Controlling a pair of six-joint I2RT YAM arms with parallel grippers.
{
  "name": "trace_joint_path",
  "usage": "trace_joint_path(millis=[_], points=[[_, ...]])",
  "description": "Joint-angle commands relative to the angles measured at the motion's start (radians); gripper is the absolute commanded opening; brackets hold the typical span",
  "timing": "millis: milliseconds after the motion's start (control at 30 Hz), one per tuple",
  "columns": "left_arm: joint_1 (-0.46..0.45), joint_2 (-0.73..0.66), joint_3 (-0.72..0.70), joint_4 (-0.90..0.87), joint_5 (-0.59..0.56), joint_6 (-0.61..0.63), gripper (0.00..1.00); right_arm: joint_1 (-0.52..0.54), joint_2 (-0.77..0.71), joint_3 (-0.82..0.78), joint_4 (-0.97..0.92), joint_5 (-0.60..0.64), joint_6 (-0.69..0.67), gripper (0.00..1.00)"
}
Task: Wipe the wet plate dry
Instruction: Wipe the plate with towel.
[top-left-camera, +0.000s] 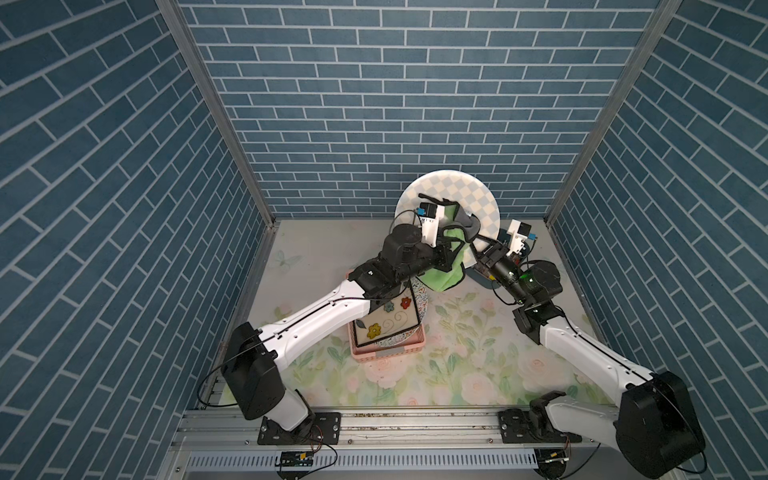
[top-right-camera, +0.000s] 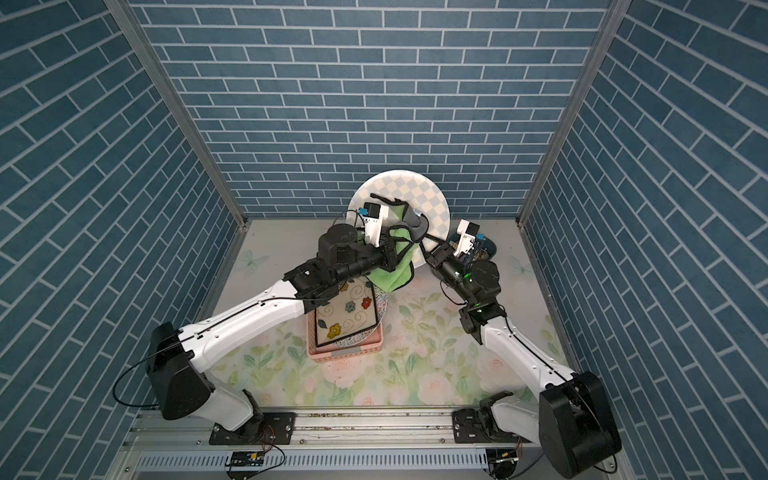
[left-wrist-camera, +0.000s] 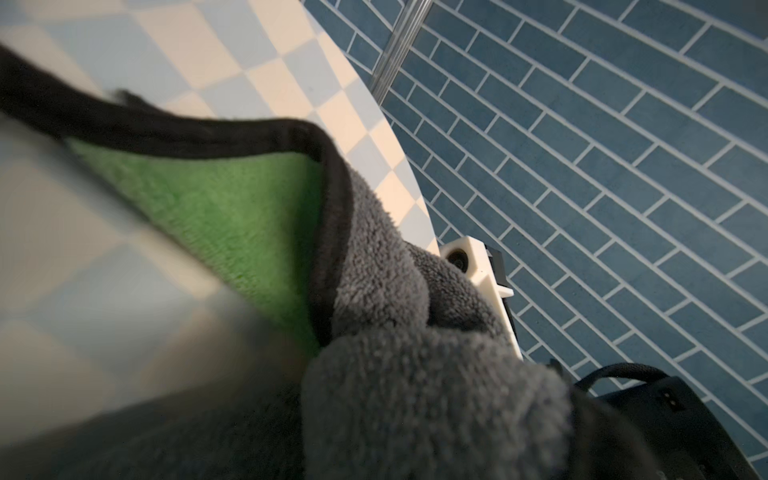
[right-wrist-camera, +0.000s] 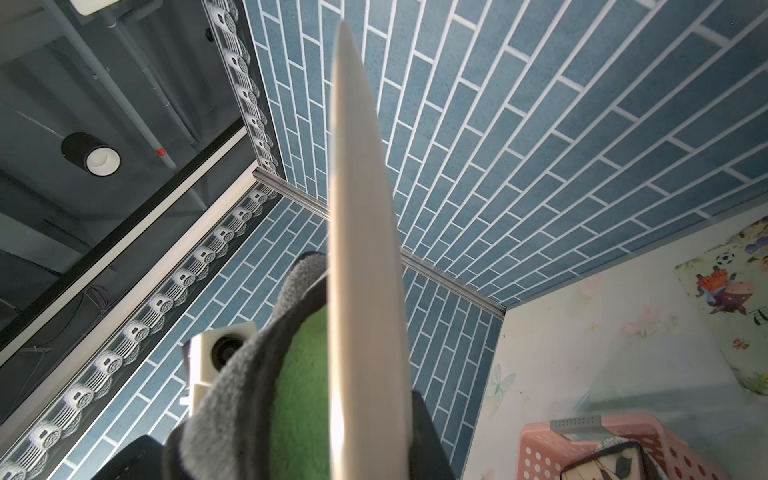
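The plate (top-left-camera: 457, 193) (top-right-camera: 409, 193), round with a blue and cream check, stands on edge above the table's back. My right gripper (top-left-camera: 477, 249) (top-right-camera: 428, 245) is shut on its lower rim; the right wrist view shows the plate (right-wrist-camera: 361, 249) edge-on between the jaws. A green cloth (top-left-camera: 441, 278) (top-right-camera: 390, 276) with a grey back and black hem lies against the plate's face. My left gripper (top-left-camera: 455, 239) is shut on it, its fingers buried in the folds. In the left wrist view the cloth (left-wrist-camera: 395, 332) covers the jaws and touches the plate (left-wrist-camera: 208, 54).
A pink basket (top-left-camera: 390, 353) (top-right-camera: 345, 353) (right-wrist-camera: 582, 453) holds a square flowered plate (top-left-camera: 386, 324) under the left arm. A dark blue dish (top-left-camera: 528, 249) sits behind the right wrist. The back wall is close behind the plate. A cartoon-print mat (right-wrist-camera: 731, 299) lies on the table.
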Motion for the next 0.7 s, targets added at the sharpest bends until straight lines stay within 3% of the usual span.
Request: trace_joint_path(millis=[0, 233, 367, 433, 500, 667], points=[[0.14, -0.079, -0.092, -0.05, -0.092, -0.106, 0.0, -0.022, -0.116, 0.048, 0.214, -0.035, 0.048, 0.0], [0.082, -0.07, -0.136, -0.027, -0.053, -0.117, 0.0, 0.054, -0.063, 0.115, 0.237, -0.135, -0.058, 0.0], [0.286, -0.159, -0.134, 0.031, -0.006, -0.199, 0.0, 0.087, -0.084, 0.172, 0.047, -0.242, -0.219, 0.0], [0.331, -0.157, -0.069, 0.004, -0.008, -0.149, 0.0, 0.091, -0.105, 0.173, -0.028, -0.287, -0.265, 0.0], [0.298, -0.101, 0.033, -0.04, 0.034, -0.085, 0.0, 0.096, -0.113, 0.164, -0.042, -0.345, -0.275, 0.0], [0.08, 0.099, 0.183, -0.129, 0.09, 0.036, 0.0, 0.1, -0.098, 0.206, -0.094, -0.401, -0.33, 0.0]])
